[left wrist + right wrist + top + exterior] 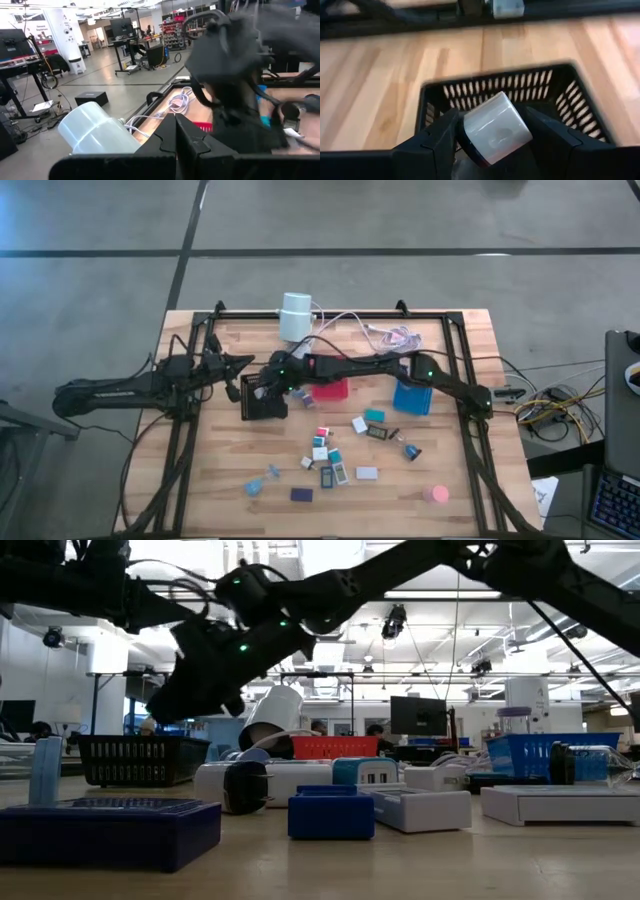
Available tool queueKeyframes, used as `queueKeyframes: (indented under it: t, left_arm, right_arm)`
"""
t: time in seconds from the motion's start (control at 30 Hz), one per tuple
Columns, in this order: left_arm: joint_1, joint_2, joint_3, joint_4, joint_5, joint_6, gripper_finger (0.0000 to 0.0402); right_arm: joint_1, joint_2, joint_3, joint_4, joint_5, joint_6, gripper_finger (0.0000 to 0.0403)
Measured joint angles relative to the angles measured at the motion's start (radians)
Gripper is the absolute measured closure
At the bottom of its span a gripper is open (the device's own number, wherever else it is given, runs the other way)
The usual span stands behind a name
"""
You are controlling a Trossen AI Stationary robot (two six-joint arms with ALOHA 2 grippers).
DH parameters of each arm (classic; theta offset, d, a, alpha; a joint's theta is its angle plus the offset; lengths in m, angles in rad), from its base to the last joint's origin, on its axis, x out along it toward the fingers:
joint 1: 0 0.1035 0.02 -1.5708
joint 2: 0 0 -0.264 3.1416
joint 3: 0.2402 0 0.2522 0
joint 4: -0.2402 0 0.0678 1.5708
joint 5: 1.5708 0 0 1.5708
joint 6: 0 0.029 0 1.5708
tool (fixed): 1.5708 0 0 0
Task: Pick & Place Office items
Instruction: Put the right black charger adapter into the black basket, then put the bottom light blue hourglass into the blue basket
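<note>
The right arm reaches across to the black basket (560, 95), its tool (492, 131) clamped on a white roll (495, 127) above it; the left tool (176, 135) waits beside, closed together.

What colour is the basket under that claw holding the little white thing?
Black, with slotted walls; clearest in the right wrist view, where the right gripper holds a white piece above it.
</note>
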State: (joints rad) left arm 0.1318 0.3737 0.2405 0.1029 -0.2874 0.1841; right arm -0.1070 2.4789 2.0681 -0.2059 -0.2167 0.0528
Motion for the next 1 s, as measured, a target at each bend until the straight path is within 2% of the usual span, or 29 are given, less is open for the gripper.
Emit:
queueKeyframes:
  t: [0.23, 0.57, 0.73, 1.0]
  left_arm:
    - [0.000, -0.002, 0.000, 0.001, 0.003, 0.000, 0.0401]
    - [0.000, -0.002, 0.000, 0.001, 0.003, 0.000, 0.0401]
    - [0.000, -0.002, 0.000, 0.001, 0.003, 0.000, 0.0401]
    - [0.000, -0.002, 0.000, 0.001, 0.000, 0.000, 0.0401]
  right_arm:
    - [0.007, 0.043, 0.081, -0.085, 0.116, 0.018, 0.0204]
    - [0.012, 0.043, 0.069, -0.084, 0.108, -0.001, 0.0201]
    - [0.013, 0.043, 0.068, -0.085, 0.066, -0.003, 0.0174]
    - [0.013, 0.002, 0.069, -0.117, 0.058, 0.000, 0.0134]
